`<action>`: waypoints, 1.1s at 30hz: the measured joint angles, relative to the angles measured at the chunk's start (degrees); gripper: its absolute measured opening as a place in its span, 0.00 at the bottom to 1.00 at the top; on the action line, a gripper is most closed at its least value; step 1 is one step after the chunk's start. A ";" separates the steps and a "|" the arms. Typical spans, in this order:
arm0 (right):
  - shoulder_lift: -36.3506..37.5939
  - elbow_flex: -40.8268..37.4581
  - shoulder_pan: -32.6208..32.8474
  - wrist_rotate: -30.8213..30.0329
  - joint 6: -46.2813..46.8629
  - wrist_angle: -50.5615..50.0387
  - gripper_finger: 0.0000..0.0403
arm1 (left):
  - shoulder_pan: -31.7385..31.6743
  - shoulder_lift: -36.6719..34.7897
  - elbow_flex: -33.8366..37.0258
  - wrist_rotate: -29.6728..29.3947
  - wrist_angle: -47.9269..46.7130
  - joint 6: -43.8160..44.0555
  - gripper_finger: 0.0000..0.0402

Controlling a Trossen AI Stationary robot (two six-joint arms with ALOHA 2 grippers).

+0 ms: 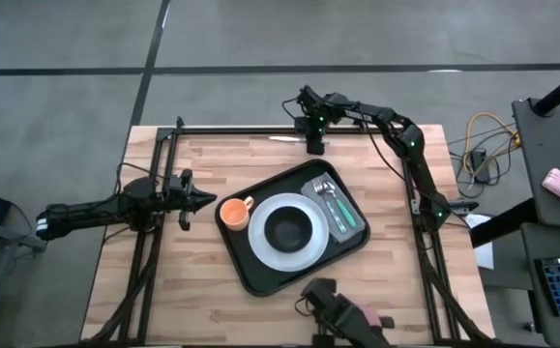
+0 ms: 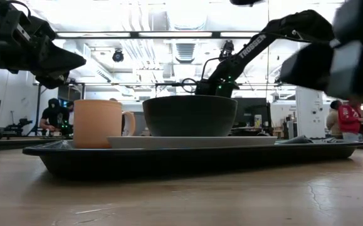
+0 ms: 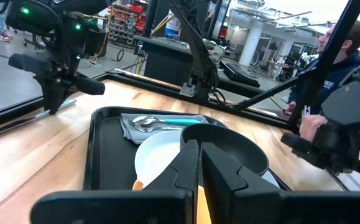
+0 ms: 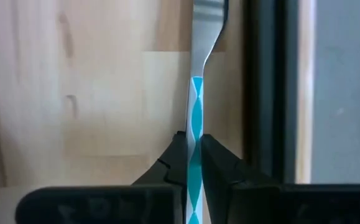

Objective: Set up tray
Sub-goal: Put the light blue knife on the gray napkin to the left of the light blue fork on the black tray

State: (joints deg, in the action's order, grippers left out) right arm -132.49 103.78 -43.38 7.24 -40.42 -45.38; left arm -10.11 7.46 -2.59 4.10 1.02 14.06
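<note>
Right pincer (image 4: pixel 194 163) clamping knife (image 4: pixel 198 93) (teal-patterned handle), seemingly at table's (image 1: pixel 163 290) far edge

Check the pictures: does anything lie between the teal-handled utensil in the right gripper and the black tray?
Nothing visible does. The right gripper grips the utensil at the far edge of the table; only bare wood separates it from the tray.

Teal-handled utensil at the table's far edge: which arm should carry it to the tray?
Right. The right gripper is shut on the teal-patterned metal utensil; the shut left gripper is beside the black rectangular tray, empty.
</note>
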 joint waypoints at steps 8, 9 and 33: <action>-0.02 6.21 -0.06 1.03 9.19 -8.13 0.03 | 0.02 0.00 0.00 -0.02 0.00 0.00 0.00; 0.00 7.13 0.00 2.00 10.80 -9.70 0.03 | 0.00 0.00 0.00 0.00 0.00 0.00 0.00; 22.32 -9.95 8.24 7.64 47.20 -18.61 0.03 | 0.02 0.00 -0.02 0.00 0.02 0.00 0.00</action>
State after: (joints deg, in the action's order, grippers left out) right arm -110.16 93.83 -35.14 14.88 6.78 -63.99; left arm -10.09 7.46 -2.61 4.09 1.04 14.06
